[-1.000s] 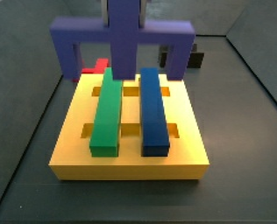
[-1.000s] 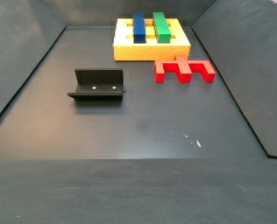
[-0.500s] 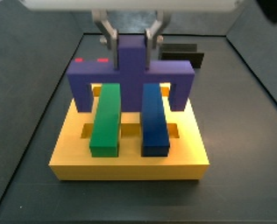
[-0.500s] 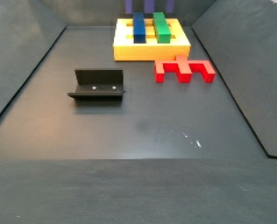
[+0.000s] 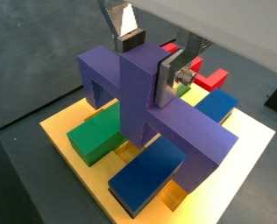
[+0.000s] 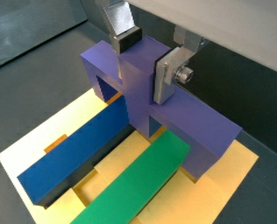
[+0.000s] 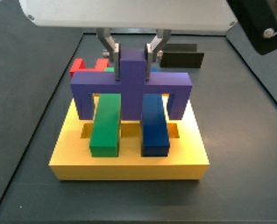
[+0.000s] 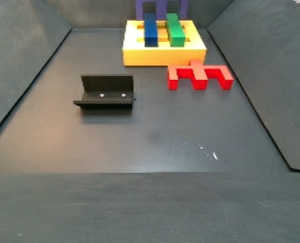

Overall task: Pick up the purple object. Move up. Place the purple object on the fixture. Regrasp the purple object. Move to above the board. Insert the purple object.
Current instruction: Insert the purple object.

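Note:
My gripper point(image 7: 131, 48) is shut on the top of the purple object point(image 7: 131, 80), with a silver finger on either side of its central stem in both wrist views. The purple object stands upright over the near end of the yellow board point(image 7: 129, 159). Its outer prongs hang down outside the green bar point(image 7: 106, 118) and the blue bar point(image 7: 154, 118), and its stem sits between them. Whether it is seated in the slots I cannot tell. In a wrist view the gripper point(image 6: 148, 57) grips the purple object point(image 6: 135, 87). The black fixture point(image 8: 105, 93) stands apart on the floor.
A red pronged block point(image 8: 199, 76) lies on the floor beside the board point(image 8: 165, 57). Dark walls enclose the floor on the sides. The fixture point(image 7: 182, 59) shows behind the board.
The gripper has come down with the purple object, from high above the board to low over its near end, the prongs now straddling the green and blue bars.

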